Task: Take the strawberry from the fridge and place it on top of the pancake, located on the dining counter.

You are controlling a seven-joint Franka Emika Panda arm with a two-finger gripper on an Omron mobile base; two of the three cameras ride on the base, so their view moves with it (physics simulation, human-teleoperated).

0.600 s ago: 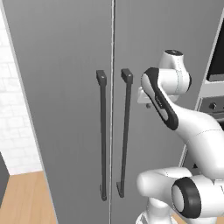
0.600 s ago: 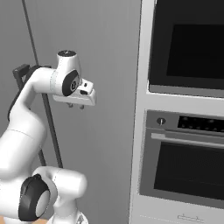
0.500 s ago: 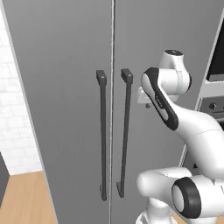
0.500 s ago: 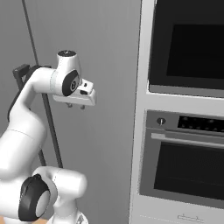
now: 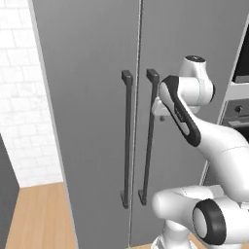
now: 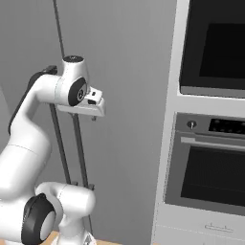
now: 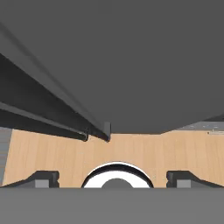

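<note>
The base has moved back and turned in the past half second: the gripper [image 6: 94, 117], its fingers spread wide and empty, hovers right of centre frame beside the right door handle [image 5: 147, 137] of the closed fridge [image 5: 97, 97]. The strawberry presumably sits inside, unseen. Built-in ovens [image 6: 210, 158] flank the right; wood floor [image 5: 39, 214] lies below.

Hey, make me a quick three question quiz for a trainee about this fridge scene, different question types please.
1. True or false: both doors of the fridge are shut.
2. Which handle is the gripper nearer: a) the right handle b) the left handle?
3. Fill in: right of the fridge stands a built-in ____.

Key: 1 true. 2 a. 3 oven.
</note>
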